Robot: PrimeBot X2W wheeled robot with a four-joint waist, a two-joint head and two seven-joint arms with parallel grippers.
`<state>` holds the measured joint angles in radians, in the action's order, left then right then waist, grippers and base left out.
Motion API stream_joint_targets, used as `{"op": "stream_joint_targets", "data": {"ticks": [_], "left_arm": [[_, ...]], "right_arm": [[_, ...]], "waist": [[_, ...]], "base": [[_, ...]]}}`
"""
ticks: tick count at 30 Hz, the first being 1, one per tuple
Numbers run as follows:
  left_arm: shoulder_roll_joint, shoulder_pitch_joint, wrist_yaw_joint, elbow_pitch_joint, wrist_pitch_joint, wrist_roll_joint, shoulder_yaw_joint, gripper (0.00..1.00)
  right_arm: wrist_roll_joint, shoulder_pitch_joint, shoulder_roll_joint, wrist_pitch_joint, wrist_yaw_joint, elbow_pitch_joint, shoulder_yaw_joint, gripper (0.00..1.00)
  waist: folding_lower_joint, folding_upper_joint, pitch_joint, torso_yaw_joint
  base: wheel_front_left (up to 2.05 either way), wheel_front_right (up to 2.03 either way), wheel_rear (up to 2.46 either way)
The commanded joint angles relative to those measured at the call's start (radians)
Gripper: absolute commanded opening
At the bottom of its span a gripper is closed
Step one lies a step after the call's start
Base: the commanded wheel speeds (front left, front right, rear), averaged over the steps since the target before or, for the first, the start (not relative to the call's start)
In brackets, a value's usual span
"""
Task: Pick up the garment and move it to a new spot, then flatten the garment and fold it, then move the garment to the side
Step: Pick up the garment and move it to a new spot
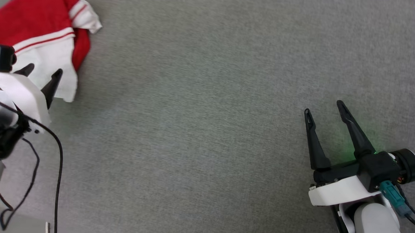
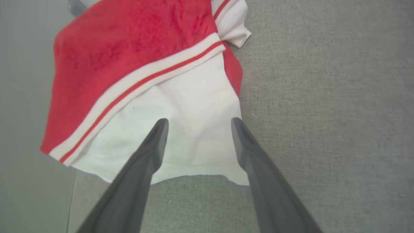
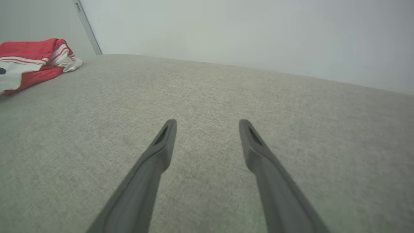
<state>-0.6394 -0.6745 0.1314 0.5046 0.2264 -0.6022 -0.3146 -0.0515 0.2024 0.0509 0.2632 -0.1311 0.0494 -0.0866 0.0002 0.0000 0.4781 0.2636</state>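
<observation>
Shirt (image 1: 39,28) lies bunched at the desk's (image 1: 207,130) far-left corner, white sleeve nearest us. L gripper (image 1: 45,68) hangs over that sleeve, jaws spread, sleeve edge running across them. R gripper (image 1: 322,106), jaws spread too, is well apart; we judge L arm should grab.

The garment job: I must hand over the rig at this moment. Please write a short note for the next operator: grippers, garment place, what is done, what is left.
Left gripper: open, holding nothing, fingers at the white part of the garment; contact unclear.
Right gripper: open, empty, over the bare grey surface, far from the garment.
Garment: a compact bundle at the surface's far left corner, white part with striped trim on top of red; not spread flat.
Done: unclear; it could be a finished fold set aside or the untouched start.
Left: if this is the start, all steps remain.
</observation>
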Motion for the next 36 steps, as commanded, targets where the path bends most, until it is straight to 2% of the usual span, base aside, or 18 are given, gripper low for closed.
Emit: {"op": "stream_joint_targets", "data": {"ticks": [1,7,12,13,14,15,20,26,32,36], "left_arm": [[-0.027,-0.032,-0.002,0.016,0.025,-0.034,-0.02,1.0],[-0.082,-0.09,-0.002,0.066,0.095,-0.147,-0.104,1.0],[-0.094,-0.105,-0.002,0.108,0.141,-0.235,-0.193,1.0],[-0.097,-0.102,-0.002,0.111,0.146,-0.251,-0.212,0.67],[-0.1,-0.1,-0.001,0.108,0.149,-0.271,-0.232,0.16],[-0.103,-0.097,-0.001,0.102,0.146,-0.291,-0.25,0.0],[-0.129,-0.102,-0.001,0.096,0.068,-0.319,-0.301,0.0],[-0.158,-0.122,-0.002,0.131,-0.129,-0.306,-0.325,0.0],[-0.199,-0.117,-0.002,0.087,-0.374,-0.255,-0.325,0.0],[-0.219,-0.122,-0.007,0.043,-0.414,-0.231,-0.323,0.0]], "right_arm": [[-0.007,0.01,0.001,0.002,0.001,-0.006,-0.003,1.0],[-0.017,0.012,0.001,0.002,0.001,-0.009,0.008,1.0],[-0.024,0.01,0.002,0.001,0.001,-0.004,0.016,1.0],[-0.024,0.01,0.002,0.001,0.001,-0.002,0.017,1.0],[-0.025,0.01,0.002,0.001,0.001,-0.001,0.018,1.0],[-0.026,0.01,0.002,0.001,0.001,0.001,0.018,1.0],[-0.031,0.009,0.002,0.001,0.001,0.011,0.017,1.0],[-0.013,0.007,0.001,0.002,0.001,0.024,0.005,1.0],[0.036,-0.015,0.0,0.002,0.001,0.044,0.01,1.0],[0.065,-0.029,0.0,0.002,0.001,0.055,0.012,1.0]], "waist": [[-0.0002,0.0,0.043,-0.036],[-0.0002,0.0,0.084,-0.062],[-0.0002,0.0,0.094,-0.066],[-0.0002,0.0,0.093,-0.067],[-0.0002,0.0,0.092,-0.067],[-0.0002,0.0,0.091,-0.066],[-0.0002,0.0,0.07,-0.057],[-0.0002,0.0,-0.002,-0.052],[-0.0002,0.0,-0.111,-0.062],[-0.0002,0.0,-0.181,-0.073]], "base": [[0.0,0.0,0.0],[0.0,0.0,0.0],[0.0,0.0,0.0],[0.0,0.0,0.0],[0.0,0.0,0.0],[0.0,0.0,0.0],[0.0,0.0,0.0],[0.0,0.0,0.0],[0.0,0.0,0.0],[0.0,0.0,0.0]]}}
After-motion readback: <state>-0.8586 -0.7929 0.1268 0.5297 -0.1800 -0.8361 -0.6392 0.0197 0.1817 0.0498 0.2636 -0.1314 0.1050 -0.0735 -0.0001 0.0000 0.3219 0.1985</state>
